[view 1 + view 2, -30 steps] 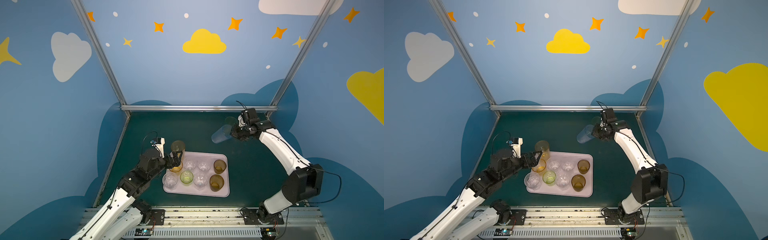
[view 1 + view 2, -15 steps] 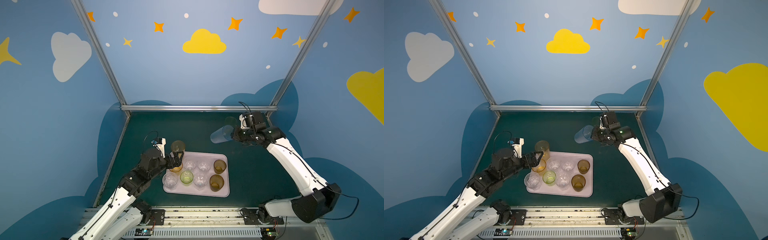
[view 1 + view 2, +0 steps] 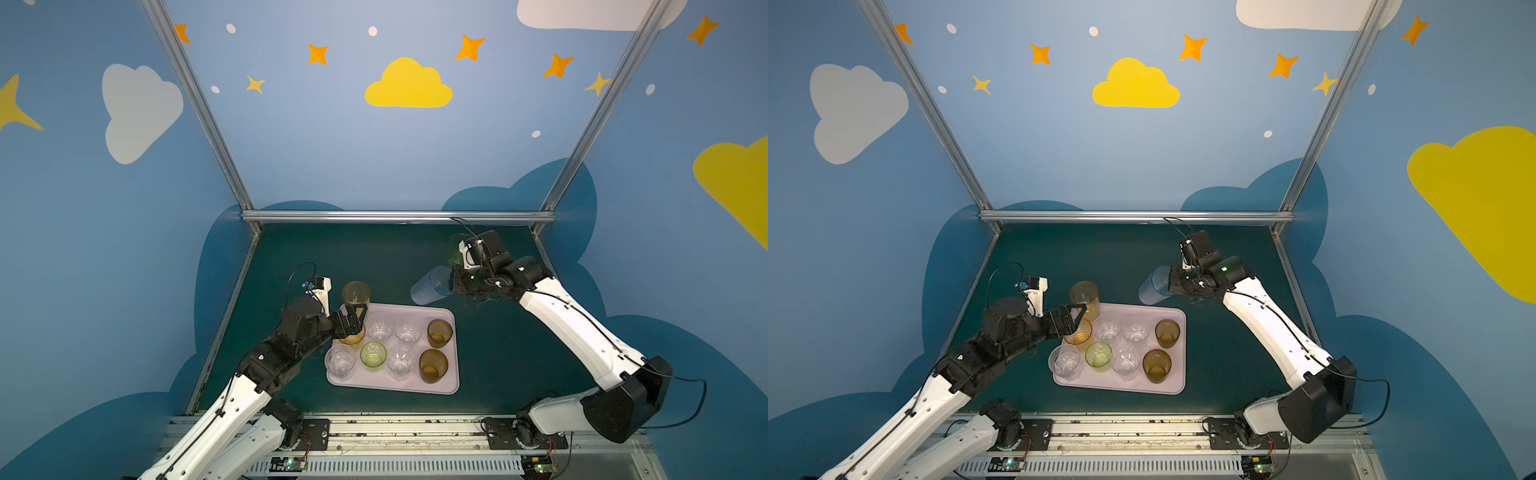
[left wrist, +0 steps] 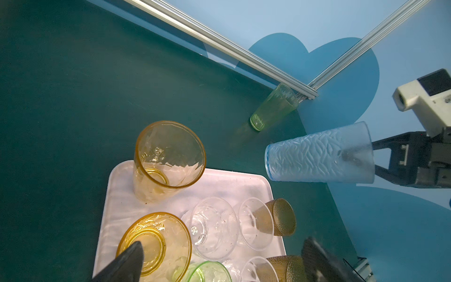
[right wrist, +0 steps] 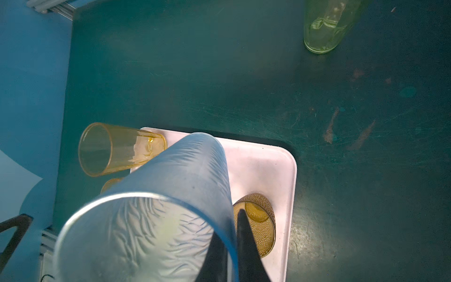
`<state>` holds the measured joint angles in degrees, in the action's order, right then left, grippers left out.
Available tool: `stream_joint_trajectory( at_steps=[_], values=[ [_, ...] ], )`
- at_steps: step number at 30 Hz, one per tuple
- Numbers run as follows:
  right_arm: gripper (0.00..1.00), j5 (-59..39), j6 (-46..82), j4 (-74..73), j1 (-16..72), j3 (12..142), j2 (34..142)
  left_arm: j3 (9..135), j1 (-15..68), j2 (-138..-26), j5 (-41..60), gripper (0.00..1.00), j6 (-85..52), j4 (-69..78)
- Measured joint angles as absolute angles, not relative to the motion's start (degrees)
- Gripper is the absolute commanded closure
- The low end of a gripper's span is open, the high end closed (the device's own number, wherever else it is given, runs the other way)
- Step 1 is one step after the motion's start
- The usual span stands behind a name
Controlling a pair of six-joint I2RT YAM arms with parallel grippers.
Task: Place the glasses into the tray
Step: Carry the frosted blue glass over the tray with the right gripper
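The lilac-pink tray (image 3: pixel 446 386) (image 3: pixel 1177 388) holds a tall yellow glass (image 3: pixel 356 296), an orange glass (image 3: pixel 352 337), a short green glass (image 3: pixel 373 354), two brown glasses (image 3: pixel 439 332) and several clear ones (image 3: pixel 401 360). My right gripper (image 3: pixel 451 286) (image 5: pixel 231 234) is shut on the rim of the tall blue glass (image 3: pixel 430 286) (image 4: pixel 317 158). It holds the glass tilted in the air, base down and to the left, just beyond the tray's far right corner. My left gripper (image 3: pixel 357 318) (image 4: pixel 223 246) hangs open over the orange glass (image 4: pixel 156 244), beside the yellow one.
A tall green glass (image 4: pixel 274 107) (image 5: pixel 327 26) stands on the dark green table near the back right corner, behind my right wrist. Metal frame rails (image 3: pixel 395 216) and blue walls close the table at the back and sides.
My right arm has carried the blue glass a little forward and left, toward the tray. The left arm has stayed put.
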<state>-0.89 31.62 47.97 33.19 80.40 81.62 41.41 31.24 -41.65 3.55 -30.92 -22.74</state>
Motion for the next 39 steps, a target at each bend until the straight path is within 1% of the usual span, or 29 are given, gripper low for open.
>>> stream_joint_trajectory(
  at_steps=[14, 34, 39],
  values=[
    [1.0, -0.49, 31.16, 48.42, 37.71, 84.03, 88.55, 41.41, 31.24, -41.54, 4.03, 0.0, -31.97, -22.94],
    [1.0, 1.5, 30.52, 49.36, 41.93, 96.12, 103.33, 41.39, 31.24, -41.54, 4.86, 0.0, -32.01, -22.92],
    [1.0, 1.48, 30.33, 50.13, 42.57, 96.92, 105.51, 41.32, 31.24, -41.52, 4.78, 0.0, -31.99, -22.92]
  ],
)
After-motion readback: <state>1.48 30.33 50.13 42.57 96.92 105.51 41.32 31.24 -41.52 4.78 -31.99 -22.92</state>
